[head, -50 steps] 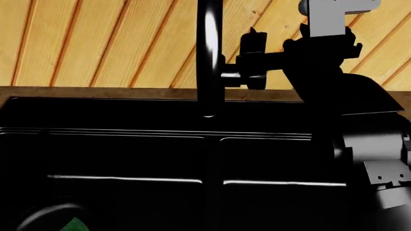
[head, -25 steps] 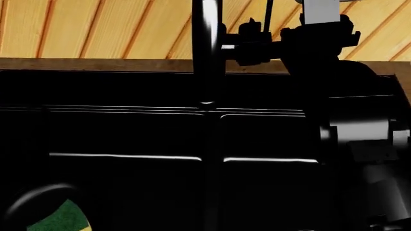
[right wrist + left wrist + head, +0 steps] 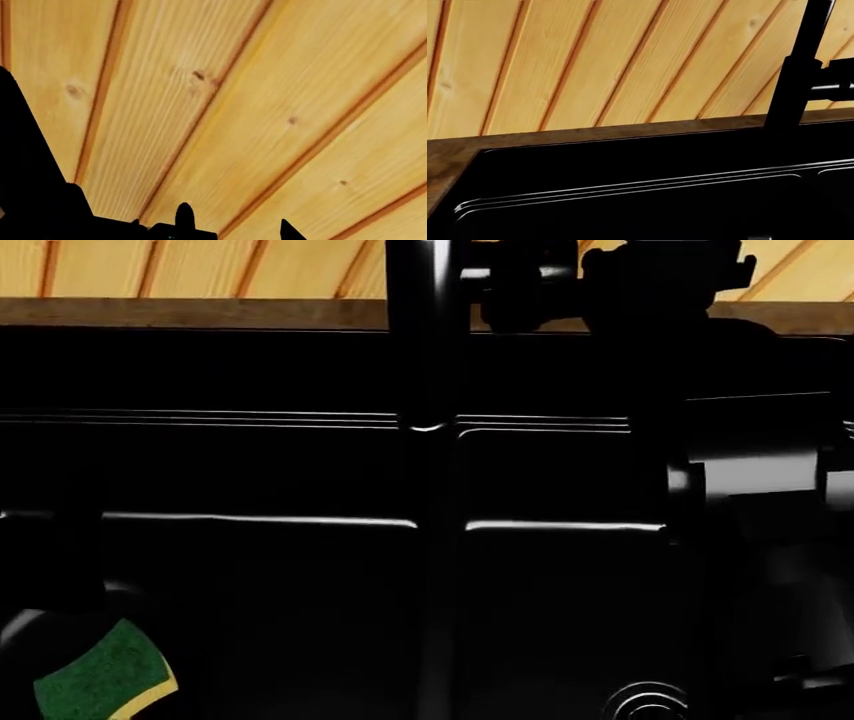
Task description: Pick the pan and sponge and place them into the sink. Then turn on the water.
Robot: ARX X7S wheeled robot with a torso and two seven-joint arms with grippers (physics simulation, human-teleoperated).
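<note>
Your green-topped yellow foam sponge (image 3: 107, 685) lies in the near left corner of the glossy black double-basin sink (image 3: 267, 420), inside the round black pan (image 3: 27, 635). Your right end effector (image 3: 514, 285) sits beside the tall black faucet pipe (image 3: 424, 330); I cannot tell its opening

A brown wooden countertop (image 3: 454, 160) is seen beneath a wall of pale wooden planks (image 3: 594, 65). The glossy black sink (image 3: 267, 470) is set into it, with a central divider ridge (image 3: 441, 570) and a ringed drain (image 3: 647, 702) in the right basin. The sponge (image 3: 100, 685), green face up, is seen low in the left basin.
</note>
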